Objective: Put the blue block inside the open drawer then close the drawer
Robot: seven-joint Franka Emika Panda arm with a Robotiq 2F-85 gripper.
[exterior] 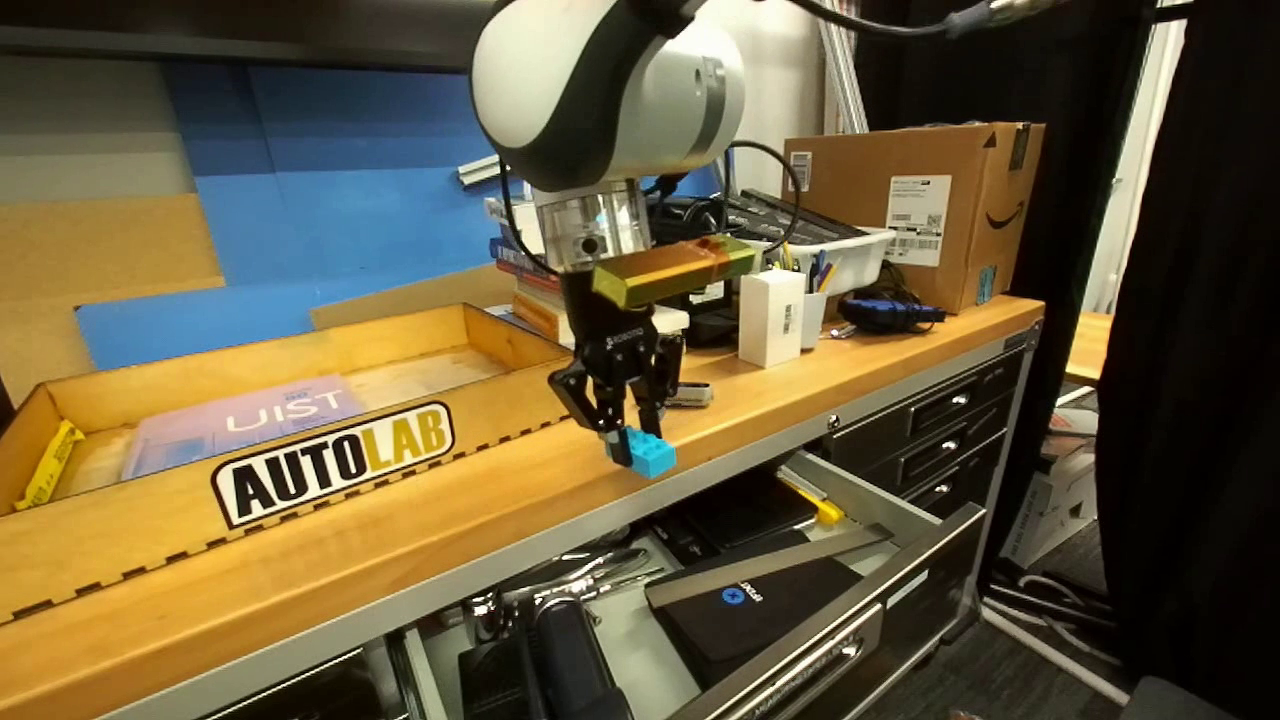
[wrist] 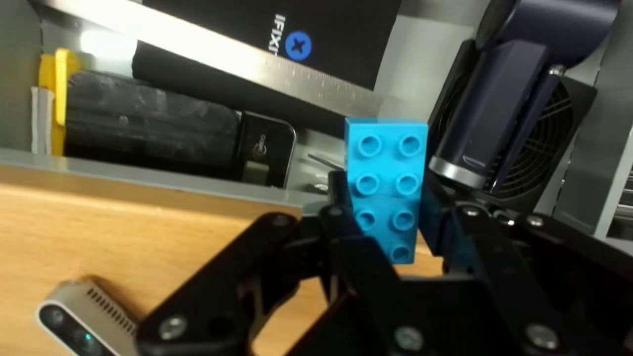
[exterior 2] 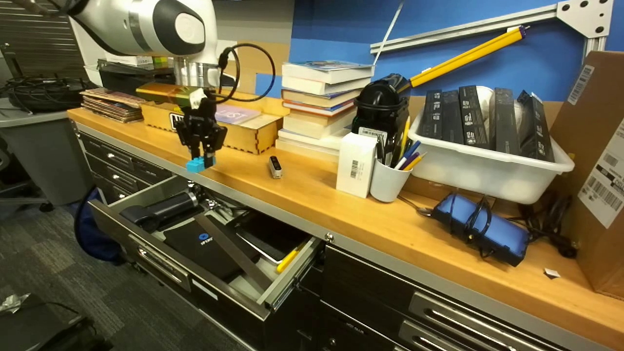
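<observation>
Black end effector (wrist: 384, 198), clamped on studded light-blue plastic block (exterior: 652, 454), hangs near rear of open dark-grey metal drawer (exterior 2: 234, 302); premature release could strand block on wooden worktop (exterior 2: 302, 195).

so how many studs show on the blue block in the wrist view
7 on the blue block: three in the left column, four in the right. A gripper finger covers its lower-left corner, so another may hide.
</observation>
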